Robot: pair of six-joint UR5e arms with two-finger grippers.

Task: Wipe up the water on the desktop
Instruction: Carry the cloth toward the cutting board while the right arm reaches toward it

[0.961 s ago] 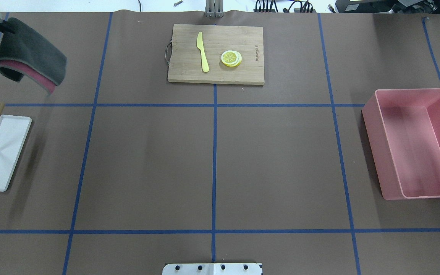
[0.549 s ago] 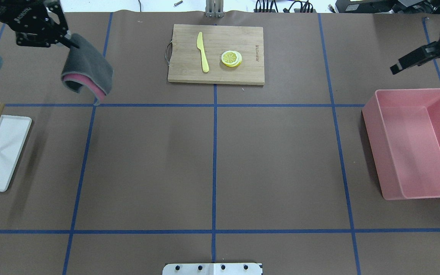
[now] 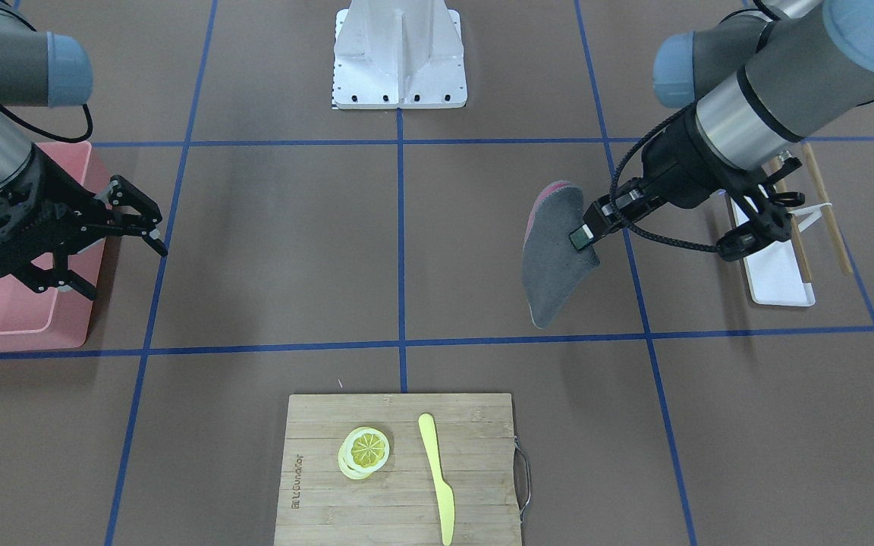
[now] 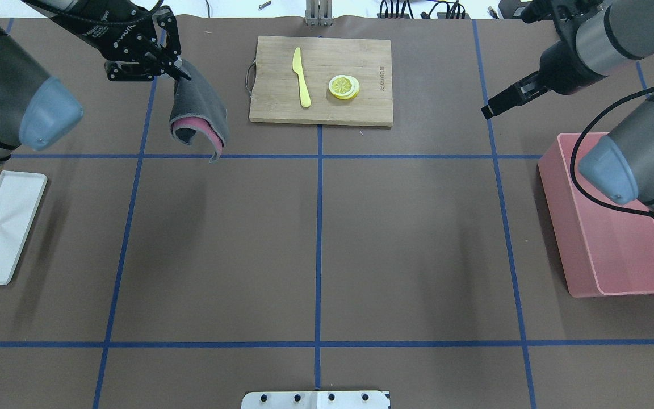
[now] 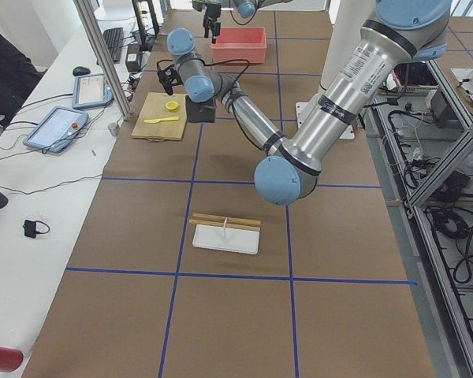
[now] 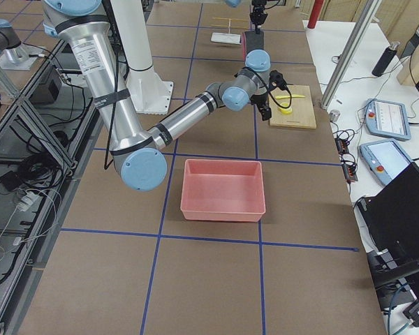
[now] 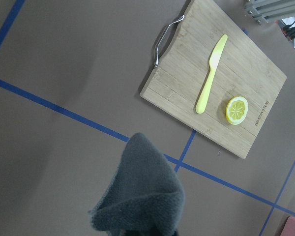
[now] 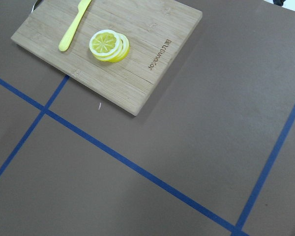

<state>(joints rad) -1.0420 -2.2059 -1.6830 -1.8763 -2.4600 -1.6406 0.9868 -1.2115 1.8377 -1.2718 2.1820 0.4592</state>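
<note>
The desktop (image 4: 406, 227) is a matte brown surface with a grid of blue tape lines; I see no water on it. My left gripper (image 4: 175, 67) is shut on a grey cloth with a pink underside (image 4: 201, 116) and holds it hanging above the desktop, just left of the cutting board. The cloth also shows in the front view (image 3: 554, 262) and at the bottom of the left wrist view (image 7: 142, 196). My right gripper (image 3: 127, 271) is open and empty, above the desktop beside the pink bin. In the overhead view it (image 4: 494, 107) is right of the cutting board.
A bamboo cutting board (image 4: 355, 111) at the back middle carries a yellow knife (image 4: 302, 76) and lemon slices (image 4: 344, 87). A pink bin (image 4: 565, 227) stands at the right. A white tray (image 4: 3, 221) with chopsticks beside it lies at the left edge.
My left gripper has carried the cloth rightward from the far left to beside the cutting board. My right arm has come in from the right edge toward the board.
</note>
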